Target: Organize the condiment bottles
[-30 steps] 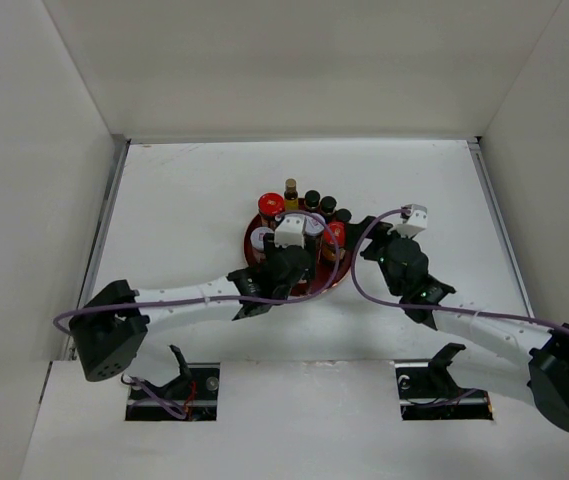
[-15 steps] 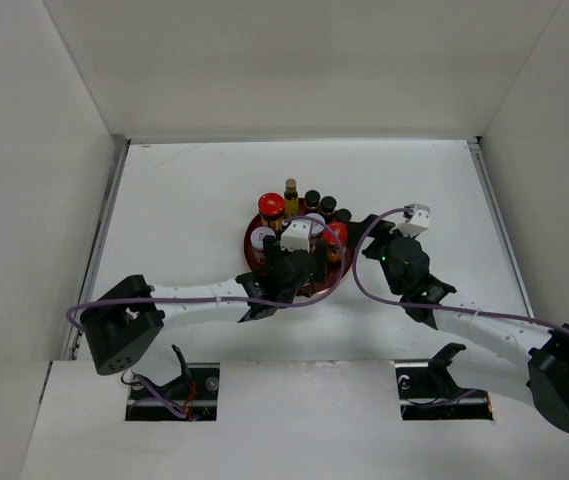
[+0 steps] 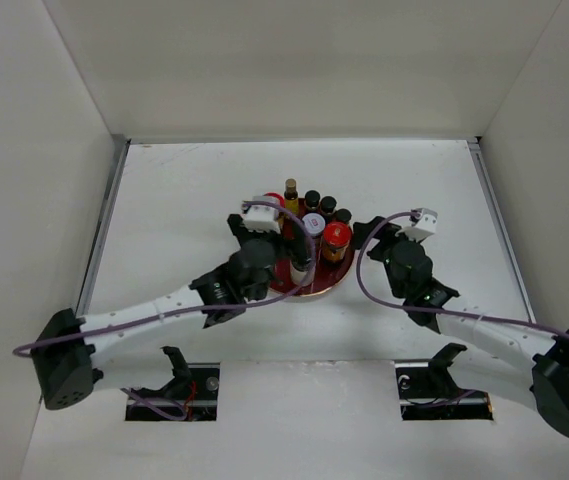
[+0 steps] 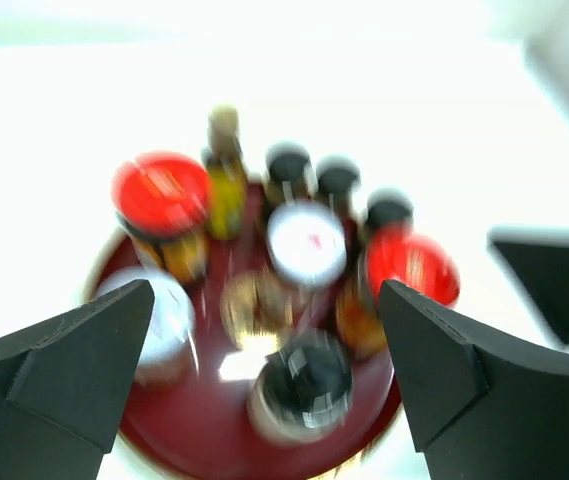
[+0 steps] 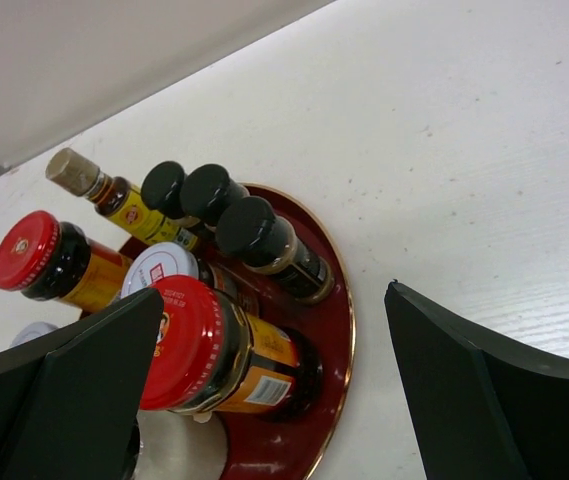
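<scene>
The condiment bottles [image 3: 314,222] all stood together on a round red tray [image 5: 336,320], near the middle of the white table [image 5: 464,150]. At the back of the tray there were a slim yellow bottle [image 5: 129,210] and three dark bottles [image 5: 264,238] with black caps, in a row. In front of them I saw a white-lidded jar [image 5: 159,270] and two red-capped jars [image 5: 199,345], one more to the left and one more to the right. The left wrist view was blurred; it showed some more jars at the near part of the tray, but I could not tell them well.

The left gripper [image 4: 264,290] hung over the near-left side of the tray with its fingers [image 4: 74,350] wide apart. The bottles were just ahead of it and below, and it held none of them. The right gripper [image 5: 274,295] was at the right side of the tray, well above the table, with its jaws also wide apart and nothing in them. One red-capped jar was just beside one of its fingers; I could not tell if they touched.
</scene>
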Robot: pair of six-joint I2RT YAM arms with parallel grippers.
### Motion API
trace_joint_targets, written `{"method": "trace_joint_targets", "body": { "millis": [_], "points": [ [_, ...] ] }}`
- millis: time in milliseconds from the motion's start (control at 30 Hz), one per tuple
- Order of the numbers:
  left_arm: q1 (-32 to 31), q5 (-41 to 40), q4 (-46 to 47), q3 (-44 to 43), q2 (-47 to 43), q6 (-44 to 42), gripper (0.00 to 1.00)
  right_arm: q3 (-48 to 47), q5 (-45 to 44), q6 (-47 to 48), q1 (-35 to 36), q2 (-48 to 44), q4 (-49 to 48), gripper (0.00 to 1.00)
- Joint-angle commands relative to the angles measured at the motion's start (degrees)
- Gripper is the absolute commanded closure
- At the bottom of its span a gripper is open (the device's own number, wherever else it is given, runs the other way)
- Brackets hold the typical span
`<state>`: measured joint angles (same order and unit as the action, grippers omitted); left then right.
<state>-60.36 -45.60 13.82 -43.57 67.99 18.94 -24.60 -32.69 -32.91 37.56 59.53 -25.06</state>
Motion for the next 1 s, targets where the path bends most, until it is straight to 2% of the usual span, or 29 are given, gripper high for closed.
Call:
{"method": "trace_joint_targets", "body": {
  "millis": [0, 67, 200, 333, 433, 667, 967],
  "points": [
    [4.3, -3.9, 7.4, 3.3, -8.6, -3.3, 0.00, 0.5, -4.8, -0.9, -0.4, -2.6, -3.1, 0.00],
    [8.1, -2.3, 6.5, 5.9, -12.0, -0.6, 0.00, -0.2, -6.6, -1.0, -0.4, -2.0, -2.1, 0.00],
    [17.7, -0.7, 0.2, 11.3, -14.9, 12.1, 0.00, -2.5, -10.6, -1.8, -0.1, 2.1, 1.0, 0.00],
    [29.3, 7.2, -10.6, 12.3, -14.7, 23.1, 0.00, -2.7, -13.9, -4.4, -0.1, 3.2, 2.2, 0.00],
    [36.1, 12.0, -16.2, 12.2, -12.9, 27.3, 0.00, -1.0, -13.8, -6.0, -1.0, 1.8, 1.1, 0.00],
    [35.3, 12.7, -16.9, 14.5, -9.2, 30.7, 0.00, 2.6, -10.7, -10.5, -5.8, -0.3, -1.2, 0.00],
    [32.7, 11.3, -14.8, 11.8, -8.4, 27.3, 0.00, 2.8, -9.6, -10.6, -5.9, -1.1, -1.2, 0.12]
  ]
}}
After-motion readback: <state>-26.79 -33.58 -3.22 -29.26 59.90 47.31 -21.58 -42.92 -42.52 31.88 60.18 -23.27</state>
